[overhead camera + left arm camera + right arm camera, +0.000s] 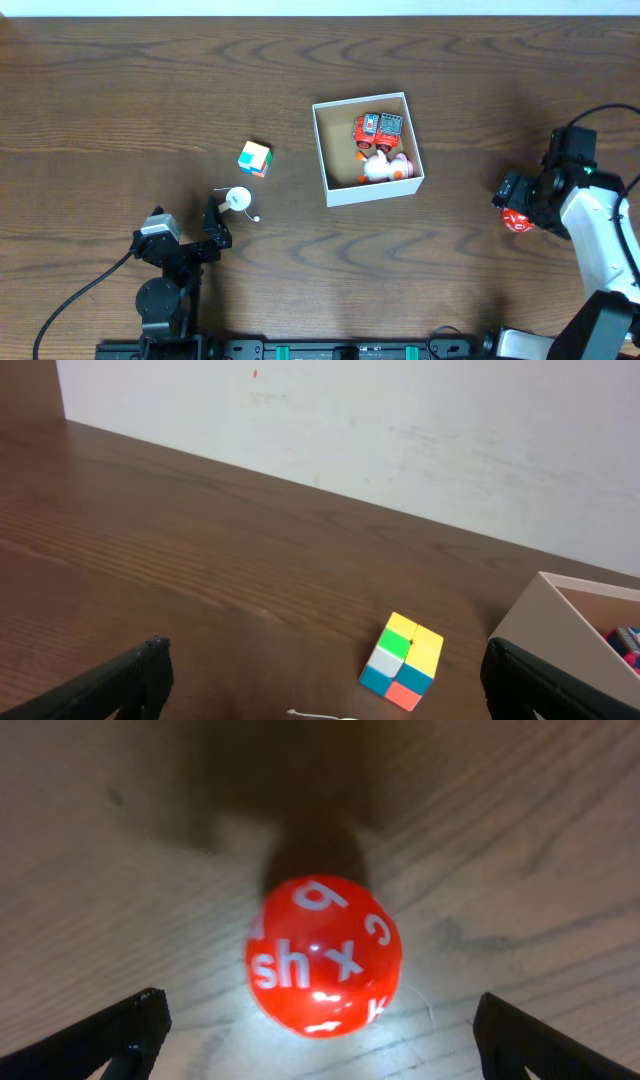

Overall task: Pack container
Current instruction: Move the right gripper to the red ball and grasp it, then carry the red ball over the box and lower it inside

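Note:
The container (375, 191), a square white-walled box with a brown inside, sits right of the table's middle. It holds one red toy car (378, 128) and a white toy (384, 168). A multicoloured cube (254, 158) lies to its left and also shows in the left wrist view (402, 661), with the container's corner (535, 622) at the right. My left gripper (218, 222) is open and empty, near a small white ball with a string (239, 199). My right gripper (512, 205) is open over a red ball with white letters (323, 956), its fingers wide on either side.
The red ball (517, 221) lies on the wood table far right of the container. The white ball's string end (310, 715) shows at the bottom edge of the left wrist view. A pale wall runs behind the table's far edge.

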`<state>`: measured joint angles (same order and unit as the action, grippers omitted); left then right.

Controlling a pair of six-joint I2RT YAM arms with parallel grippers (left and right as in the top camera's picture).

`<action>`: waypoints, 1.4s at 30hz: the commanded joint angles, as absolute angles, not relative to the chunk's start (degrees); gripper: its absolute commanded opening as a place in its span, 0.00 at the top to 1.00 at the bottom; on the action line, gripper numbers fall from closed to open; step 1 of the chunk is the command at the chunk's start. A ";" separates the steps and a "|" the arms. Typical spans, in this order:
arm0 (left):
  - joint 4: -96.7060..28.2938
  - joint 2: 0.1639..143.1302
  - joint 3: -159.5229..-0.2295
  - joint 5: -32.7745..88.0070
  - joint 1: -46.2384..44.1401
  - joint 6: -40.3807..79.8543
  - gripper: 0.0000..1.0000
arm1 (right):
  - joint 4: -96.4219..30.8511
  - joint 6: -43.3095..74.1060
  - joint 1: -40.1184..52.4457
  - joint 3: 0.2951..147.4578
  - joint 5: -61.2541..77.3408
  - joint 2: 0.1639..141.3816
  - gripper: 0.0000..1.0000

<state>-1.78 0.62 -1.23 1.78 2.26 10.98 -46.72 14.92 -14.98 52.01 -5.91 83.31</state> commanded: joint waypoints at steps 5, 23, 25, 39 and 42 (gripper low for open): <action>-3.88 0.34 -0.23 1.50 2.57 11.49 0.02 | -43.77 12.84 -17.34 48.58 -5.72 83.26 0.01; -3.88 0.34 -0.23 1.50 2.55 11.49 0.02 | -38.50 11.94 -17.37 45.87 -5.54 83.92 0.20; -3.88 0.34 -0.23 1.50 2.55 11.49 0.02 | -37.87 11.94 -17.37 45.41 -5.54 84.38 0.18; -3.88 0.34 -0.23 1.50 2.57 11.49 0.02 | -35.31 12.49 -17.30 45.21 -2.48 88.82 0.64; -3.88 0.34 -0.23 1.50 2.55 11.49 0.02 | -35.97 12.75 -17.23 46.65 -1.04 88.73 0.86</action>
